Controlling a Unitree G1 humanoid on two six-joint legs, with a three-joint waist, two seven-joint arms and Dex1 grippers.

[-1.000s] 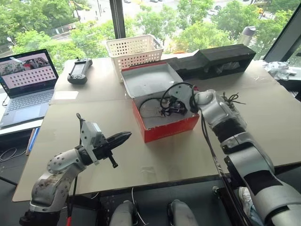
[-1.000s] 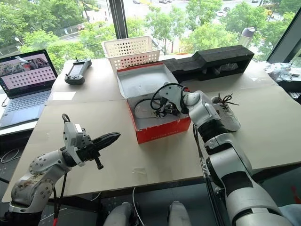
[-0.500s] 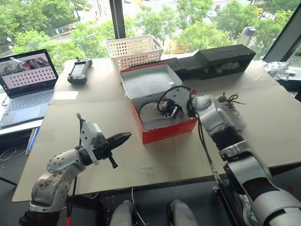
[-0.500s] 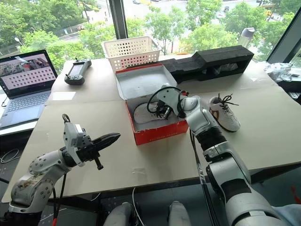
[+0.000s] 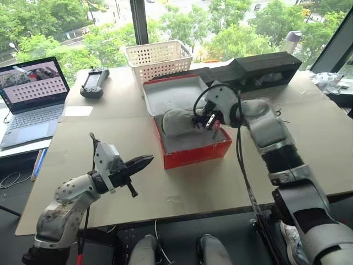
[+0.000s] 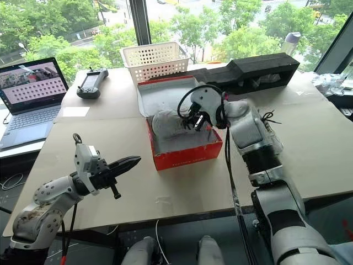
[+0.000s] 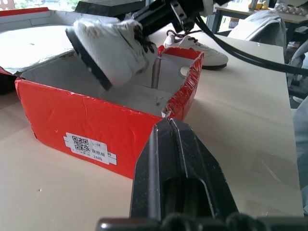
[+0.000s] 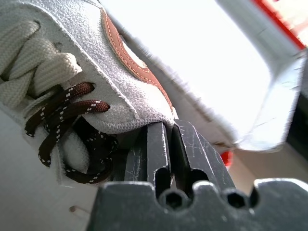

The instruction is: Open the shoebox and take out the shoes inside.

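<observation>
Pinching a fuzzy white sneaker (image 5: 177, 120) by its collar, the right gripper (image 5: 203, 122) suspends it over the open red cardboard shoebox (image 5: 193, 150); at seven o'clock, the left gripper (image 5: 144, 162) stays clamped empty.

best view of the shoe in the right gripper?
Left wrist view: the lifted shoe shows whole, sole tilted above the shoebox. Right wrist view shows just its collar and laces at the right gripper; head views show it partly hidden by the wrist.
</observation>
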